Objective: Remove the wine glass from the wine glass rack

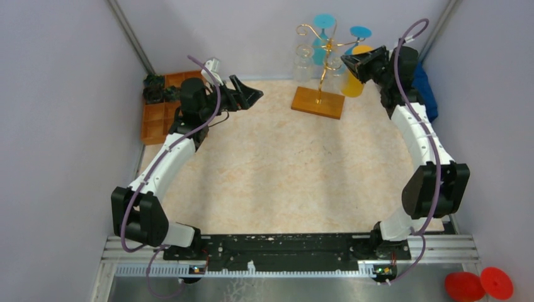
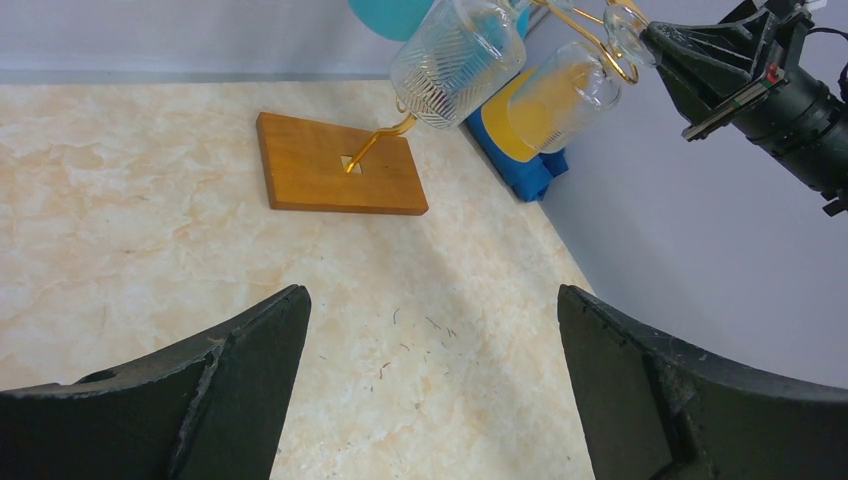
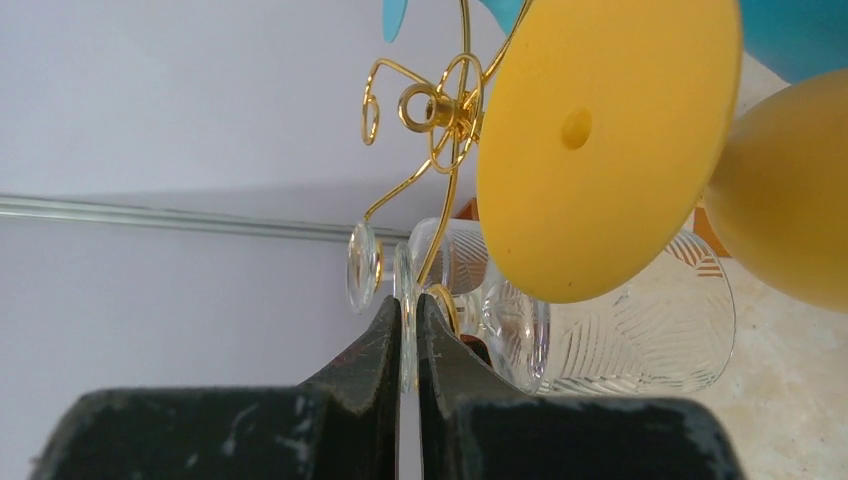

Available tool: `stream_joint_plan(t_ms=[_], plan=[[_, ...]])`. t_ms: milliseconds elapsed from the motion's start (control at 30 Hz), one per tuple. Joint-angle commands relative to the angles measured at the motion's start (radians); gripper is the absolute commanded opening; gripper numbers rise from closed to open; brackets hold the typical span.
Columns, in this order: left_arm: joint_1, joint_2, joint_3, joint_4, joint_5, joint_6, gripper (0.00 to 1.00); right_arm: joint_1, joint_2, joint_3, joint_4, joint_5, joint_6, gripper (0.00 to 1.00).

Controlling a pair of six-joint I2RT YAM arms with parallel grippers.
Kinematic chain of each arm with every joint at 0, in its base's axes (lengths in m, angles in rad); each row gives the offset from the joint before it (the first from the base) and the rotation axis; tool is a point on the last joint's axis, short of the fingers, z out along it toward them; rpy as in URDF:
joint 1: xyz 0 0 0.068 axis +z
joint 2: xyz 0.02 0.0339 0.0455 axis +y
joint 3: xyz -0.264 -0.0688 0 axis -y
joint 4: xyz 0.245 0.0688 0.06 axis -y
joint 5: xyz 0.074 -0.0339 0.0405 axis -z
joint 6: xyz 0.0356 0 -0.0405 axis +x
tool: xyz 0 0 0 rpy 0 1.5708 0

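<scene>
Logging the right wrist view first. The right gripper [image 3: 407,305] has its fingers clenched almost together on the thin foot disc of the clear, leaf-patterned wine glass [image 3: 640,330]. The disc shows edge-on between them. The glass hangs from a curled arm of the thin gold wire wine glass rack [image 3: 440,110]. Its long axis (foot, stem, bowl) runs across this picture, with the foot at left in the fingers and the mouth to the right. An opaque yellow glass [image 3: 600,140] hangs just beside it, foot nearest the camera.

Left wrist view. The left gripper [image 2: 430,300] is released, jaws wide with nothing between them. It sits above the beige marbled table [image 2: 150,200], well apart from the rack's flat orange-brown wooden base [image 2: 335,165]. The glasses hang foot up and mouth down, tilted in this picture.

Top view. The rack stands at the far side of the table, right of centre, with the right gripper at its upper arms. The gripped glass is hard to pick out here.

Judgement: the glass is light, rigid, slick and brittle, with a thin stem. A pinch on the foot rim is narrow, so the bowl may swing. The foot probably has to slide out along the wire arm before it comes free. Neighbouring glasses are close, so knocks are the risk.
</scene>
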Motion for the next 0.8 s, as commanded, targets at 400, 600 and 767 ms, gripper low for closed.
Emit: stream_joint_plan(t_ms=[400,600,767], plan=[[0.008,0.030,0.010,0.007,0.036,-0.003,0.96,-0.002,-0.016,-0.105,0.262,-0.175,0.251,0.00],[0.008,0.038,0.009,0.011,0.041,-0.003,0.95,-0.002,-0.026,-0.125,0.278,-0.196,0.251,0.00],[0.008,0.035,0.011,0.008,0.031,0.001,0.95,-0.001,-0.036,-0.112,0.263,-0.220,0.223,0.00]])
